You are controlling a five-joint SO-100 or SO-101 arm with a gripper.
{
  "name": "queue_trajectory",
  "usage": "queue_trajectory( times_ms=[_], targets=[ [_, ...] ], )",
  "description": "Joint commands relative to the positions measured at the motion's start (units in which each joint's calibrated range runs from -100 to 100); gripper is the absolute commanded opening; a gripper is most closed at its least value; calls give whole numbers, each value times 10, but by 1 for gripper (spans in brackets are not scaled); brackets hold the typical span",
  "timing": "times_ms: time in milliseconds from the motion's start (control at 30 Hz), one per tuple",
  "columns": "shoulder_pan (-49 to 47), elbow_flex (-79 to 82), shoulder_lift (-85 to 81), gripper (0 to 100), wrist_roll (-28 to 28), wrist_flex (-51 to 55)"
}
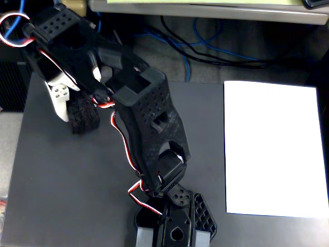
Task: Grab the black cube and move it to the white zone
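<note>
Black, rough-textured foam block, the black cube (85,117), sits on the dark grey mat (67,185) at about 10 o'clock in the fixed view, well up toward the mat's far left corner. Its top is partly hidden under the arm.

Gripper (77,103) is down over the block. White plastic finger (60,98) stands just at the block's left side, touching or nearly so; the black jaw on the other side is lost against the black housing. Looks like it's straddling the block, but can't tell whether it's actually clamped on it or just around it.

Black perforated plastic robot arm (149,123) runs from its base (175,226) at 6 o'clock up and left to the wrist at 10–11 o'clock. Red and white wires (123,141) trail along the arm's left edge.

Plain white rectangular paper sheet, the white zone (272,149), lies flat at 3 o'clock on the mat's right side, well apart from the block, with the arm between them. Nothing on it.

Blue and black cables (205,46) cross the floor at 12 o'clock, beyond the mat.
</note>
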Motion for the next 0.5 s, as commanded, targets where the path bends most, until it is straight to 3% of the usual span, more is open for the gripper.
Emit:
queue_trajectory(
  times_ms=[0,233,333,467],
  targets=[
    [7,-33,-19,2,-38,3],
    [7,-260,-19,1,-113,117],
    [11,-287,-19,1,-157,119],
    [125,-280,-72,1,-178,119]
  ],
)
